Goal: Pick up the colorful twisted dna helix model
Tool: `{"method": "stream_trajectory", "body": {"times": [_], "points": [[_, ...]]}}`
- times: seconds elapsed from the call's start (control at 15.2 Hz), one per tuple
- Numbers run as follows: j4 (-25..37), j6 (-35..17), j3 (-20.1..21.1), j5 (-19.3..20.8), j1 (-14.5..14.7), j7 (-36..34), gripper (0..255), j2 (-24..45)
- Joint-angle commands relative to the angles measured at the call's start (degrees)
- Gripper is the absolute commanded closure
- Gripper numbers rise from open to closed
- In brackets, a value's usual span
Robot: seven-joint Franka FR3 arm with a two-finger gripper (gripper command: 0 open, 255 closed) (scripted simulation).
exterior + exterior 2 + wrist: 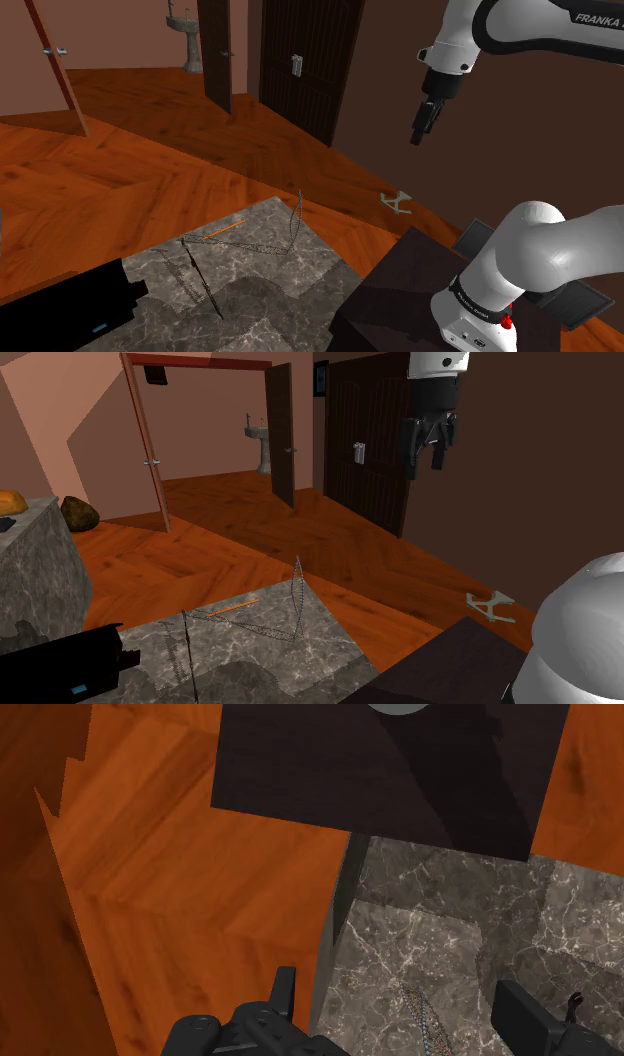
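The helix model (pixel 425 1019) is a thin, multicoloured twisted strand standing upright on a grey marbled surface (pixel 420 934). In the shoulder view it shows as a faint upright strand (pixel 200 280), and in the second exterior view as a thin strand (pixel 181 652) at the slab's far corner. My black gripper (pixel 422 128) hangs high in the air, well above the floor and off the slab's far corner. Its fingers stand apart with nothing between them (pixel 425 447). In the wrist view the strand appears far below, between the two fingers of the gripper (pixel 405 1014).
The helix model stands upright at the slab's far corner, with an orange stick (pixel 225 232) beside it. A black box (pixel 70 305) lies at the slab's near left. The dark stand (pixel 400 290) adjoins the slab. A small grey bracket (pixel 397 202) lies on the wooden floor.
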State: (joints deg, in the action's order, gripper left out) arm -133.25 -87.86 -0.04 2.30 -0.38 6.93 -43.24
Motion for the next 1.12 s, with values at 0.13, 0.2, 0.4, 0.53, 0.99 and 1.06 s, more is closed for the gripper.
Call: {"method": "stream_trajectory", "body": {"times": [0.13, 0.2, 0.4, 0.53, 0.99, 1.06], "points": [[-1.2, -3.4, 1.8, -0.7, 0.2, -2.8, 0, 2.0], [-1.7, -5.2, 2.8, -1.1, 0.2, -4.1, 0, 3.1], [-2.7, -10.3, 5.5, -1.8, 0.4, -8.2, 0, 7.1], [-2.8, -13.7, 7.3, -2.0, 0.4, -11.0, 0, 10.2], [-0.4, -24.4, 13.1, -0.5, -0.2, -21.2, 0, 23.1], [0.3, -25.7, 13.8, 0.0, -0.3, -22.8, 0, 25.2]]}}
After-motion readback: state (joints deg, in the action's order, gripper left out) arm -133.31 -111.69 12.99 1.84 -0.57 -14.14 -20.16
